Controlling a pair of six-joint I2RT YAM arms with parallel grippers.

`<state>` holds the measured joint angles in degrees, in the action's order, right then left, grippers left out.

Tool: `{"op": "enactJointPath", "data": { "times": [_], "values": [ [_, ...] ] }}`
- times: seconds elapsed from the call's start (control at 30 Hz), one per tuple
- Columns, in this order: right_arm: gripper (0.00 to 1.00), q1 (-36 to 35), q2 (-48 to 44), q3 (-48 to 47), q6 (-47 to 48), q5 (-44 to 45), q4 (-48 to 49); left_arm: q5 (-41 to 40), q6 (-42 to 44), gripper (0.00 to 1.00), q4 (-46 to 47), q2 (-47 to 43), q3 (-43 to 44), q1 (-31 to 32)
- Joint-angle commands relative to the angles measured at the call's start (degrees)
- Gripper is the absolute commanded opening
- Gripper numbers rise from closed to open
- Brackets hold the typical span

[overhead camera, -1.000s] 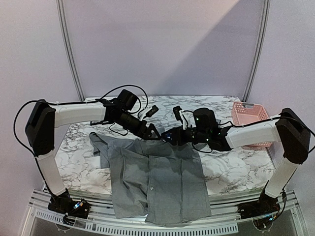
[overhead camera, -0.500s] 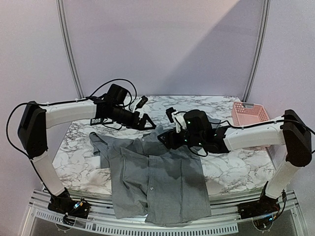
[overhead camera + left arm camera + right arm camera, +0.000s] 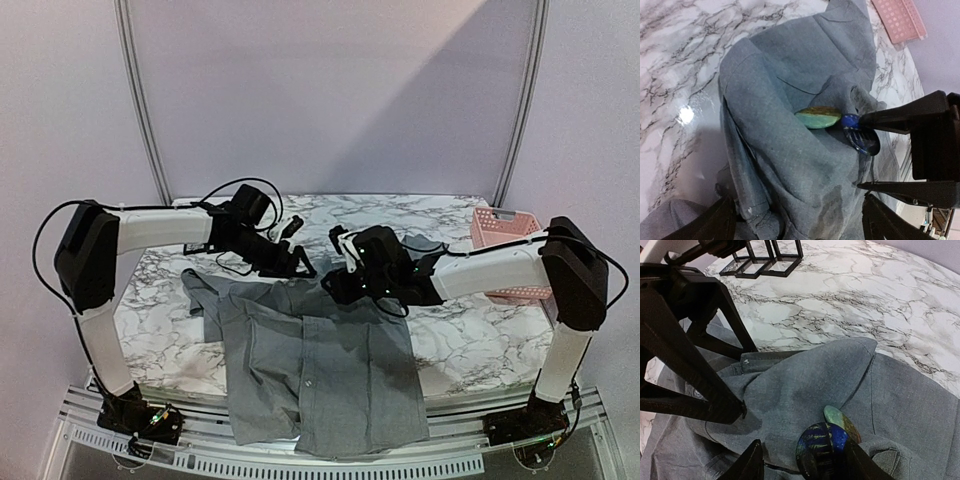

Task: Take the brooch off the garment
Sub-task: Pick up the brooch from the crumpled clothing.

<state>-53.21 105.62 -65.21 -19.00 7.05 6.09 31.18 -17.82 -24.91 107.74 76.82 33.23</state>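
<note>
Marble tabletop (image 3: 480,340) bears crumpled grey garment (image 3: 320,370), oval brooch (image 3: 817,117)

Bright, soft light; glare on the tabletop (image 3: 685,114).

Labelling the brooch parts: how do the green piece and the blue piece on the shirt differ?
The green piece is pale turquoise; the blue piece is dark and streaked. The green piece looks a slim oval, the blue piece rounder. Both sit side by side on the grey shirt.
</note>
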Motion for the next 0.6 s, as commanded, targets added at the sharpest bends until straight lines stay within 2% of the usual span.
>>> {"op": "enactJointPath", "data": {
  "times": [0.0,0.13,0.57],
  "values": [
    [0.52,-0.03,1.96,-2.04,0.11,2.49,-2.40,0.89,-0.36,0.82,-1.82,2.00,1.74,-0.19],
    [0.46,-0.04,3.24,-2.87,0.19,3.76,-2.77,1.72,-0.44,0.77,-1.48,2.21,1.73,-0.19],
    [0.14,-0.48,1.95,-1.41,-0.21,8.90,-1.40,2.82,1.20,0.78,-0.52,0.98,1.58,0.62]
  ]
}}
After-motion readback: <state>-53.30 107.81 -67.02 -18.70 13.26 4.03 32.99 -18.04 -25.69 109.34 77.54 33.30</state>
